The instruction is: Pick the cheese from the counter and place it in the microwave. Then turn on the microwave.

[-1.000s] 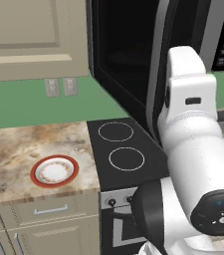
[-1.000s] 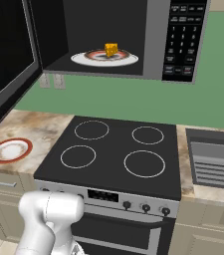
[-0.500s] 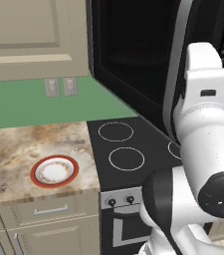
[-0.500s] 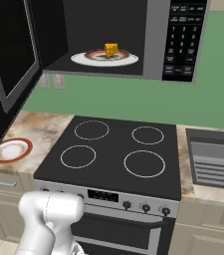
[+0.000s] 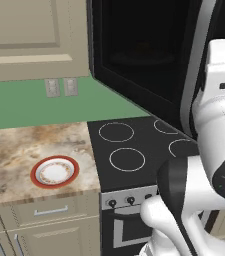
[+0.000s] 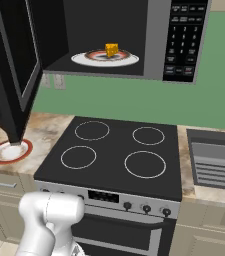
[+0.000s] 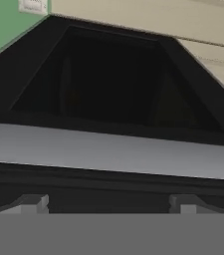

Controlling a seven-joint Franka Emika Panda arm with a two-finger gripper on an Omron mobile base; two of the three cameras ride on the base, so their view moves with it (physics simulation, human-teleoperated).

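While fingers' (image 7: 108, 203) spread unclear, cheese (image 6: 112, 49) on plate (image 6: 129, 60) inside open microwave (image 6: 156, 40).

The left base view looks forward and down from behind the arm, with the worktop (image 5: 14, 150) at lower left, the stovetop (image 5: 129, 150) in the middle and the microwave (image 5: 149, 55) door at upper right. The right base view faces the same stovetop (image 6: 114, 155) squarely from the other side, the open microwave (image 6: 154, 35) across the top. Both share the red-rimmed plate (image 5: 55, 171). The hand view sits very close to the door's dark window (image 7: 108, 79).
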